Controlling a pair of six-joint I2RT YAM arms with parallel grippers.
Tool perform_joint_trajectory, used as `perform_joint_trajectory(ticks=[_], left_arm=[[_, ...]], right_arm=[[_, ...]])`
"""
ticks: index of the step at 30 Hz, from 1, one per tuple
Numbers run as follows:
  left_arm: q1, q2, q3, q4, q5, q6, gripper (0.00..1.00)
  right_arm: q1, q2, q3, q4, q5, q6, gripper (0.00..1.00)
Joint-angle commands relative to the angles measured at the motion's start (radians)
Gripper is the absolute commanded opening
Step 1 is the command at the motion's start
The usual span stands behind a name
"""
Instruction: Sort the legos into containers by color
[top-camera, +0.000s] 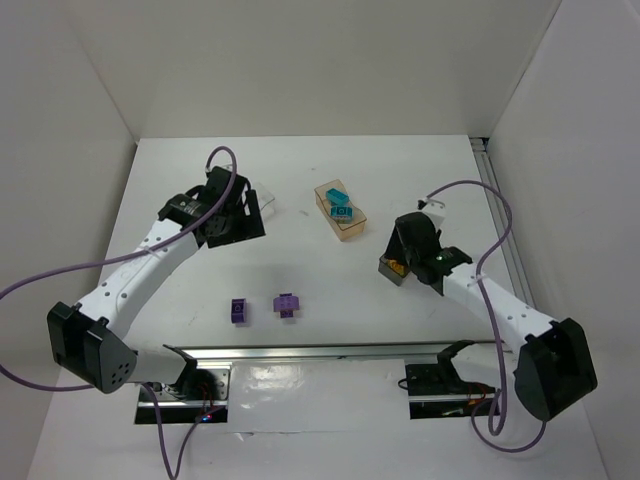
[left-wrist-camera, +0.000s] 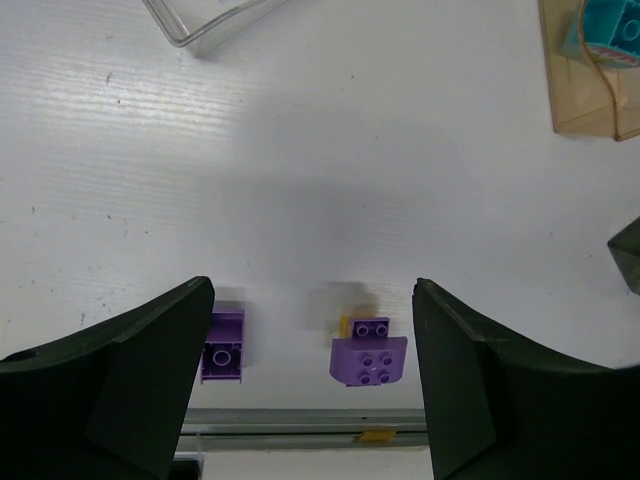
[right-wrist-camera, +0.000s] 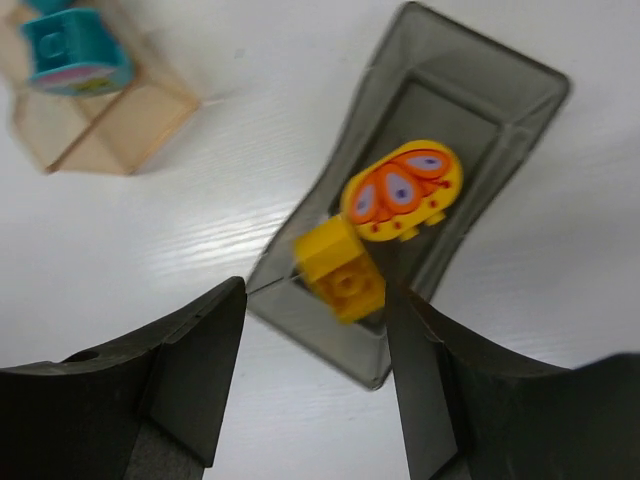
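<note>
Left arm: stretched toward 10 o'clock on the table (top-camera: 300, 160), wrist pitched down beside the clear box (left-wrist-camera: 200, 25). Left gripper (left-wrist-camera: 312, 290) wide, nothing in it.

Two purple legos (left-wrist-camera: 369, 357) lie loose at 7 o'clock, well apart from every box.

Tan box (top-camera: 352, 228), 12–1 o'clock, holds the teal legos (top-camera: 338, 203).

Right arm: elbow bent, wrist over the grey box (right-wrist-camera: 500, 100) at 3–4 o'clock. Right gripper (right-wrist-camera: 315, 295) jaws parted. The yellow brick (right-wrist-camera: 342, 270) sits between them, unclamped, at the box's near end beside a patterned orange-yellow piece (right-wrist-camera: 403, 190).

Judged step: yellow drop-off finishing. Next: purple legos to the clear box, likely by the left arm. This calls for a descent and square alignment on a tiny brick.
</note>
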Motion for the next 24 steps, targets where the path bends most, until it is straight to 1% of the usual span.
perform_joint_trajectory(ticks=[1,2,3,4,5,6,7,9,12,13,14,17,21,23,24], left_arm=[[-0.003,-0.029,-0.066,-0.005,-0.011,0.001,0.89],[-0.003,-0.029,-0.090,-0.005,-0.011,-0.008,0.87],[-0.003,-0.044,-0.114,-0.030,-0.022,-0.035,0.87],[-0.003,-0.053,-0.165,-0.039,-0.022,-0.052,0.87],[-0.003,-0.073,-0.192,-0.039,-0.022,-0.070,0.87],[-0.003,-0.082,-0.219,-0.053,-0.033,-0.118,0.87],[-0.003,-0.093,-0.270,-0.053,-0.033,-0.143,0.87],[-0.003,-0.124,-0.316,-0.062,-0.054,-0.207,0.87],[-0.012,-0.147,-0.371,-0.083,-0.065,-0.274,0.87],[-0.012,-0.156,-0.384,-0.093,-0.065,-0.331,0.87],[-0.023,-0.165,-0.426,-0.055,-0.044,-0.331,0.87],[-0.044,-0.174,-0.497,-0.010,0.005,-0.345,0.87],[-0.067,-0.144,-0.526,0.033,0.005,-0.344,0.87],[-0.083,-0.135,-0.540,0.066,-0.007,-0.354,0.86],[-0.095,-0.122,-0.551,0.077,-0.007,-0.354,0.84]], right_arm=[[0.082,-0.080,0.052,0.002,-0.038,-0.009,0.65],[0.112,-0.080,0.052,0.012,-0.052,-0.009,0.65],[0.178,-0.080,0.043,0.023,-0.061,-0.009,0.65],[0.213,-0.066,0.043,0.034,-0.061,0.002,0.65],[0.247,-0.028,0.043,0.043,-0.061,0.002,0.67],[0.314,-0.004,0.055,0.043,-0.046,0.011,0.73],[0.345,0.021,0.064,0.043,-0.030,0.022,0.76],[0.420,0.093,0.093,0.043,0.005,0.033,0.81],[0.482,0.141,0.113,0.043,0.045,0.054,0.84],[0.482,0.141,0.113,0.043,0.045,0.063,0.84],[0.494,0.141,0.104,0.055,0.045,0.064,0.84],[0.495,0.115,0.076,0.082,0.045,0.090,0.85],[0.495,0.084,0.075,0.071,0.056,0.090,0.85],[0.495,0.075,0.087,0.043,0.056,0.090,0.85],[0.495,0.075,0.102,0.043,0.065,0.090,0.85]])
